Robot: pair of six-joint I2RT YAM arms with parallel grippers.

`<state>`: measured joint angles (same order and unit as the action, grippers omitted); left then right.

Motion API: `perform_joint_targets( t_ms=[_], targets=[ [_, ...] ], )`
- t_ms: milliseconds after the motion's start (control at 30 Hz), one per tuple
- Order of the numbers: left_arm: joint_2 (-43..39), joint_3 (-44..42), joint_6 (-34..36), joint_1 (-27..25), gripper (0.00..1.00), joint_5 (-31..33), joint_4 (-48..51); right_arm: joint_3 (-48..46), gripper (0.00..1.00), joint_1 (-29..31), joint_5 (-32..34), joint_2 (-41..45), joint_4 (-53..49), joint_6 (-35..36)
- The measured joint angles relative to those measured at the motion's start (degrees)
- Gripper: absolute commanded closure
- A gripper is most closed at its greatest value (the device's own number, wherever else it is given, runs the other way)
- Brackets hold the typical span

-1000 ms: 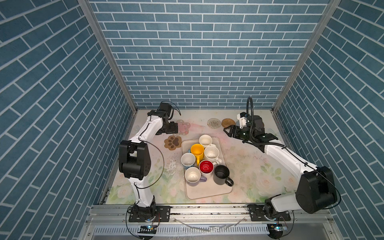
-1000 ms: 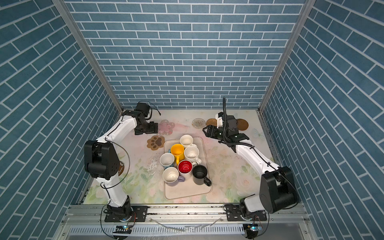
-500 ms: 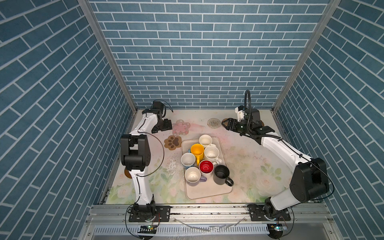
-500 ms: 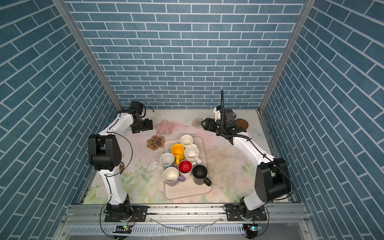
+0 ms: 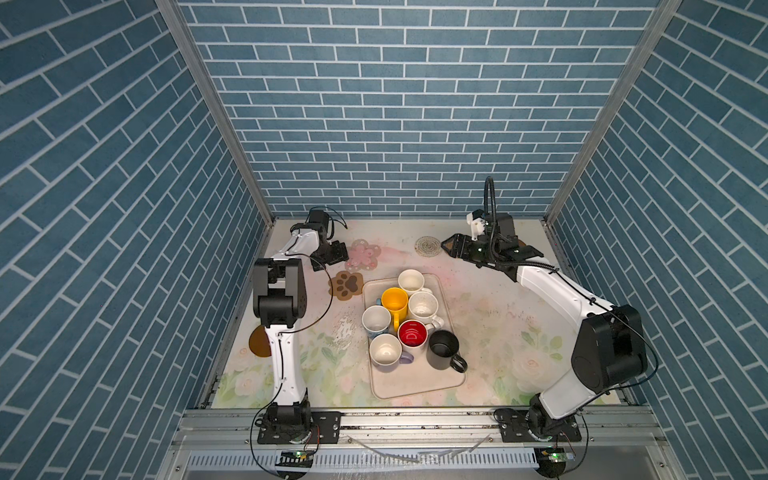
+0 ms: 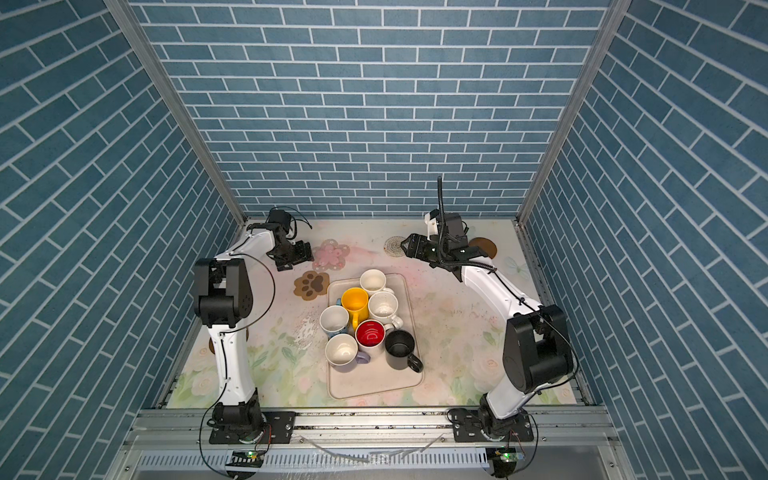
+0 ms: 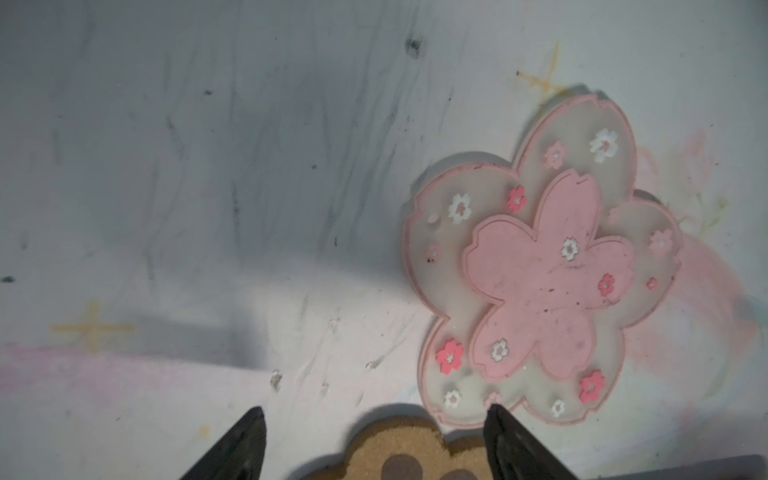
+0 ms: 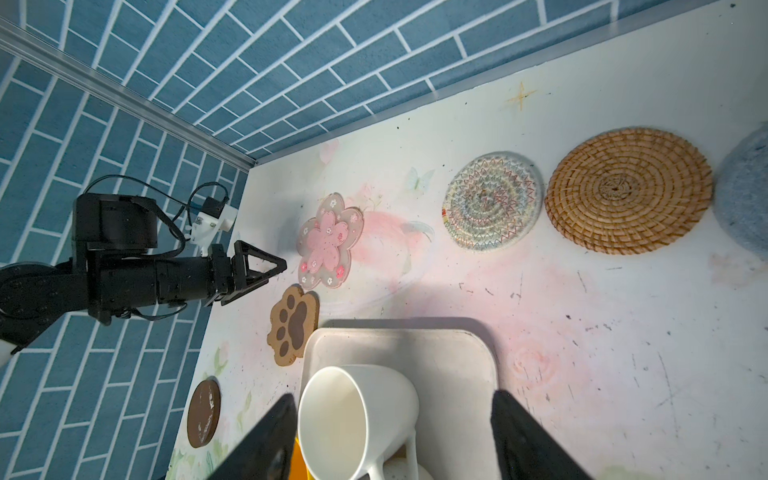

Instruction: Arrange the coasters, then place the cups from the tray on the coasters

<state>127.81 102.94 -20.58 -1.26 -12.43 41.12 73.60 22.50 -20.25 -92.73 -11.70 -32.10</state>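
Count check: all seven cups [image 5: 394, 300] sit on the one tray [image 5: 415, 386], middle of the tabletop [image 5: 498, 316]. Seven coasters [image 6: 330, 253] lie off it: pink flower [image 5: 363, 254], paw [image 5: 347, 284], patterned round [image 5: 428, 246], rattan [image 8: 627, 189], blue knit [image 8: 744, 195], two brown discs [image 5: 258, 343]. Fingers apart and empty: left gripper [image 7: 376, 411], right gripper [image 8: 395, 395].

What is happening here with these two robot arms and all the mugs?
The arms are on the first step, so all seven cups stand in the tray. The left gripper is open and empty beside the pink flower coaster and the paw coaster. The right gripper, also open and empty, hangs at the far side, near the patterned round coaster and the rattan coaster.
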Motion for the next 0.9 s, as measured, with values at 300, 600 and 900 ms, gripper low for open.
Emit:
perform_joint_targets(
  t_ms=[300,600,900],
  targets=[
    [2.84,1.03,-4.57,0.0,0.2,-3.61,-5.44,0.04,0.26,0.0,0.2,-0.02,-1.09,1.22],
    [5.14,3.26,-8.2,-1.01,0.23,-5.16,-10.43,0.07,0.27,-0.02,0.5,-0.02,-3.06,2.16],
    [7.65,6.16,-11.06,-5.55,0.24,-5.73,-13.7,0.07,0.27,-0.31,0.55,0.04,-4.24,2.6]
  ],
)
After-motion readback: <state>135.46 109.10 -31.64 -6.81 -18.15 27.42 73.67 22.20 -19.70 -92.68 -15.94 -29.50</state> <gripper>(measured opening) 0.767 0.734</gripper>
